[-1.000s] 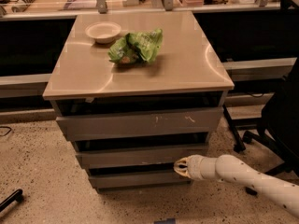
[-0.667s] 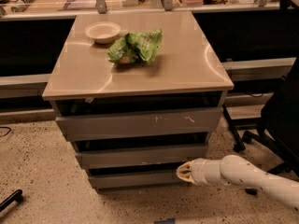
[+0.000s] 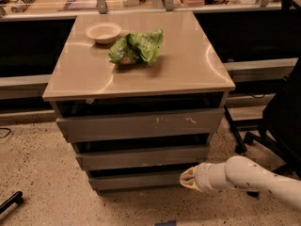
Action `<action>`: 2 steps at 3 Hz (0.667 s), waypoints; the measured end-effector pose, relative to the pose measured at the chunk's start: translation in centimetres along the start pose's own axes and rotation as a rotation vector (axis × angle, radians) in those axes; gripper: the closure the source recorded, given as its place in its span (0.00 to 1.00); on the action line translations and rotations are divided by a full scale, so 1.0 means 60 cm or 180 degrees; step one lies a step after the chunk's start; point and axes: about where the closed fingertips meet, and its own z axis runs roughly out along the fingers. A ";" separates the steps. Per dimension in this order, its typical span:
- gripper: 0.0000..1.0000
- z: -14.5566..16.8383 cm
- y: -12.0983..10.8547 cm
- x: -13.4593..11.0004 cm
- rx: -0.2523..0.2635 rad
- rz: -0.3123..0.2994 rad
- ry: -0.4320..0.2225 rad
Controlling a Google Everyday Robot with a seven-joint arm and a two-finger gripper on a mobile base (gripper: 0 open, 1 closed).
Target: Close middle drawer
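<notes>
The middle drawer [image 3: 141, 157] has a plain grey front and sits between the scratched top drawer front [image 3: 141, 125] and the shallow bottom drawer front [image 3: 136, 180]. It stands out a little from the cabinet, with a dark gap above it. My gripper [image 3: 187, 179], cream-tipped on a white arm coming in from the right, is low in front of the right end of the bottom drawer, just below the middle drawer's right corner. Its fingers are slightly open and hold nothing.
On the tan cabinet top [image 3: 188, 65] lie a white bowl [image 3: 103, 31] and a green chip bag [image 3: 137, 47]. A black office chair [image 3: 282, 121] stands at the right. A dark object [image 3: 10, 202] lies on the speckled floor at the lower left.
My gripper has moved slightly up and back from the drawers, staying in front of the bottom drawer. The drawers look unchanged.
</notes>
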 end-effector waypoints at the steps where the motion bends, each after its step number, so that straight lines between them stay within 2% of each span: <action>1: 0.71 0.000 0.000 0.000 0.0000 0.0000 0.0000; 2: 0.47 0.000 0.000 0.000 0.0000 0.0000 0.0000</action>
